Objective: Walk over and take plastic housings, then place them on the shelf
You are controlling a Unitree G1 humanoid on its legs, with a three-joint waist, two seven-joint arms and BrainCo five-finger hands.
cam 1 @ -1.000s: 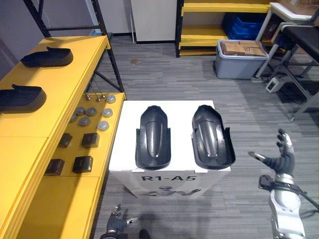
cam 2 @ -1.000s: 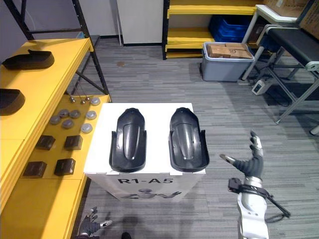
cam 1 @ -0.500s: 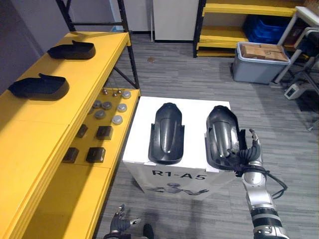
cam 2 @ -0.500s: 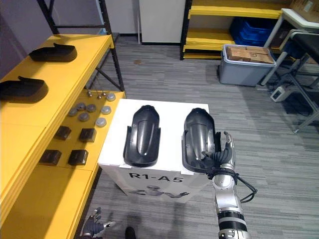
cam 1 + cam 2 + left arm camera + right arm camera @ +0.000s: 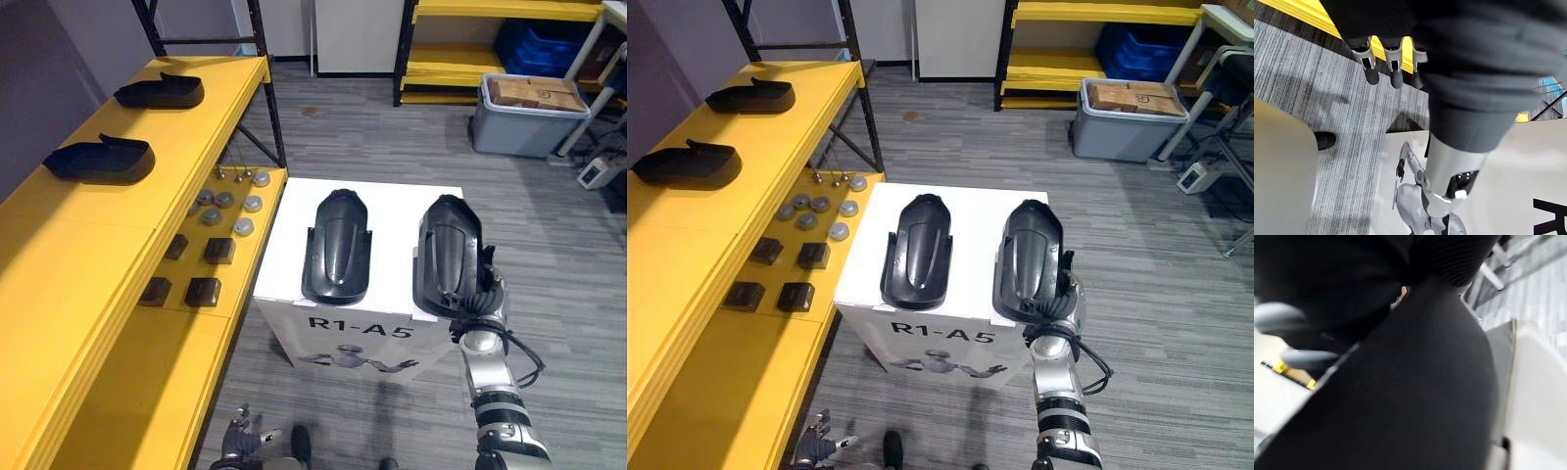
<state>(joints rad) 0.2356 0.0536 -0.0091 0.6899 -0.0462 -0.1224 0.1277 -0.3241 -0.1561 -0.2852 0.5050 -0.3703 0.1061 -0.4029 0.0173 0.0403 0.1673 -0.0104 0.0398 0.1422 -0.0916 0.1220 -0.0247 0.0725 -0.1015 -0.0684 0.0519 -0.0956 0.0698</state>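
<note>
The right hand [image 5: 480, 304] is pressing against the near right corner of the right housing [image 5: 446, 250], which is lying lengthwise on the white worktop [image 5: 387, 199], just beside the left housing [image 5: 336, 245] but apart from it. Whether this hand is closing on the shell I cannot tell, because the dark plastic is hiding the contact. The left hand [image 5: 240, 443] is hanging low near the floor, its fingers [image 5: 1395, 73] straight and holding nothing. The step in hand looks like securing the right housing for the lift. The part is long and the hold is sitting at one end, so it is likely to be tipping away as it rises. The grip should be settling deep on the side flange before any lift, and the rise should be going straight up, so the neighbour is not getting nudged. Bringing the left hand under the far end would be steadying it. The yellow shelf [image 5: 88, 245] is carrying two shelved housings [image 5: 100, 160], with a bare stretch nearer the robot.
</note>
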